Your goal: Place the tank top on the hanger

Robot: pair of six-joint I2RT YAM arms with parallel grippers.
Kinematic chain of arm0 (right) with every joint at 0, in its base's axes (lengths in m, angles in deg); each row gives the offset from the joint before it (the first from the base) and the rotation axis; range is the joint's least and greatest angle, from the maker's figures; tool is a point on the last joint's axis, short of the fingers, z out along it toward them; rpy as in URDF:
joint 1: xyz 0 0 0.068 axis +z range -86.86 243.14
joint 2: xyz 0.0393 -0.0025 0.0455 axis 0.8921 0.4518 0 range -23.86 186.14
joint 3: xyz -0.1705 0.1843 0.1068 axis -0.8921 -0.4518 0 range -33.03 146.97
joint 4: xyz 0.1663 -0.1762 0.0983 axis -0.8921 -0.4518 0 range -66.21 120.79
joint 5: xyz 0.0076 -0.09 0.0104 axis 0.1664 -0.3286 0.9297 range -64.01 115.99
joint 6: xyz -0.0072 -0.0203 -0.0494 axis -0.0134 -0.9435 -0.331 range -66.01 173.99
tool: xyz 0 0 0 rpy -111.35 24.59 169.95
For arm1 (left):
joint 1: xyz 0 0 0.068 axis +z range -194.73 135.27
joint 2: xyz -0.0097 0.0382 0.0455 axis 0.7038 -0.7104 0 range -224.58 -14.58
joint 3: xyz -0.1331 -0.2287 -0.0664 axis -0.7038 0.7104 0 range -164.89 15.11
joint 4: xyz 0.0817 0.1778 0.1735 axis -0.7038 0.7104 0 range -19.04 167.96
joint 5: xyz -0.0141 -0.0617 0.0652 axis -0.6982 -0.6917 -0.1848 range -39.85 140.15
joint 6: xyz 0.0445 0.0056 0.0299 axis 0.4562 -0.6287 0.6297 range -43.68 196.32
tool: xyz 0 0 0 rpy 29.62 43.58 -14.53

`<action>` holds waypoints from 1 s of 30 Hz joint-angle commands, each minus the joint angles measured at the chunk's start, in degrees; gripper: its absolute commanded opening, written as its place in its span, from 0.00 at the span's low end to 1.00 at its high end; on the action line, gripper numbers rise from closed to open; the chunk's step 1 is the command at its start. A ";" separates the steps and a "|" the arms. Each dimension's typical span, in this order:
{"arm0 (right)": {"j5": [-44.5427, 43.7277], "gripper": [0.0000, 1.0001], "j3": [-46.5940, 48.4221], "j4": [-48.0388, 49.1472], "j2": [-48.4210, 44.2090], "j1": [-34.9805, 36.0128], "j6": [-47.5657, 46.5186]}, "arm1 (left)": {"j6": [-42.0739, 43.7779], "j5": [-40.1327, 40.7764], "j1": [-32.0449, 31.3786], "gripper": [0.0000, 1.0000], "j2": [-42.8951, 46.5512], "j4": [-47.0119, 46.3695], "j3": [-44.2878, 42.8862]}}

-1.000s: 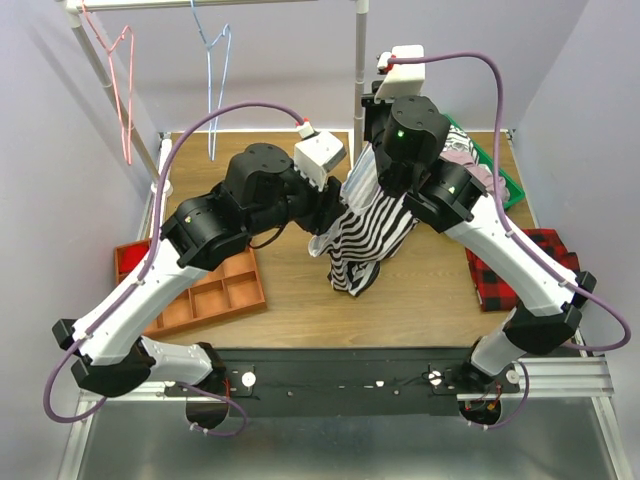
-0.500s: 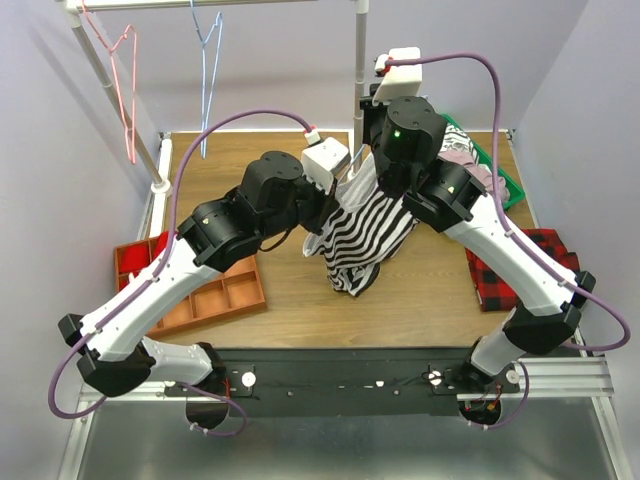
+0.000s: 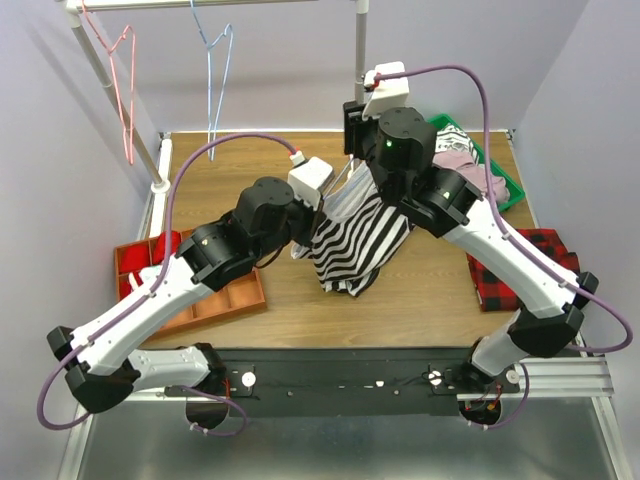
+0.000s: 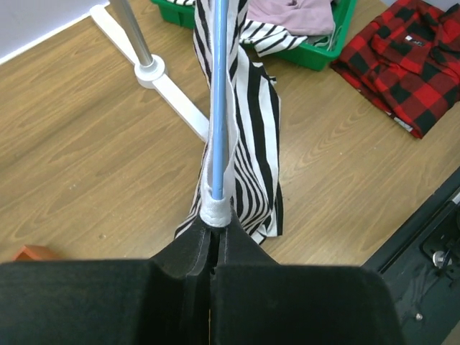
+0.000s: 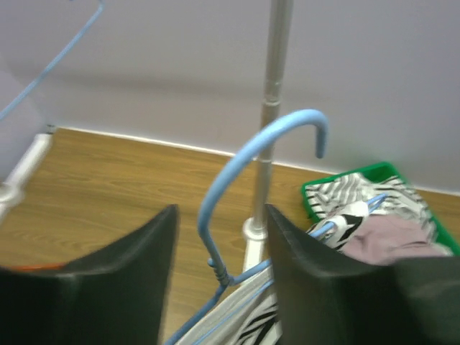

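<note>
Since half a second ago the left arm has drawn back toward its base, and the tank top (image 3: pixel 355 235) has come slightly left with it, draped on the hanger (image 4: pixel 218 108) over mid-bench (image 3: pixel 230 175). My left hand (image 4: pixel 215 231) is clenched on the hanger's end and the top's white edge. My right hand (image 5: pixel 221 212) is released, its fingers apart on either side of the hook's neck. The rack post (image 5: pixel 272 108) stands just behind the hook, and the green bin (image 3: pixel 508 188) and plaid cloth (image 3: pixel 520 262) lie to the right.

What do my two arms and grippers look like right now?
The left arm and right arm share white link shells, rounded black joint housings, and a purple cable to a white wrist camera box. Fingers are matte black wedges.
</note>
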 commanded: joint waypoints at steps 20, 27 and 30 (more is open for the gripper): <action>10.95 0.99 -26.07 0.08 -28.32 0.42 11.65 | -4.68 13.23 -0.17 0.00 12.83 8.71 -3.68; 9.01 0.99 -23.87 -0.01 -27.79 0.42 11.56 | 0.33 15.70 -0.09 0.00 5.18 20.77 -28.29; 8.40 0.99 -23.34 -0.18 -27.00 0.34 11.56 | 0.51 17.02 -0.09 0.00 3.33 23.59 -33.32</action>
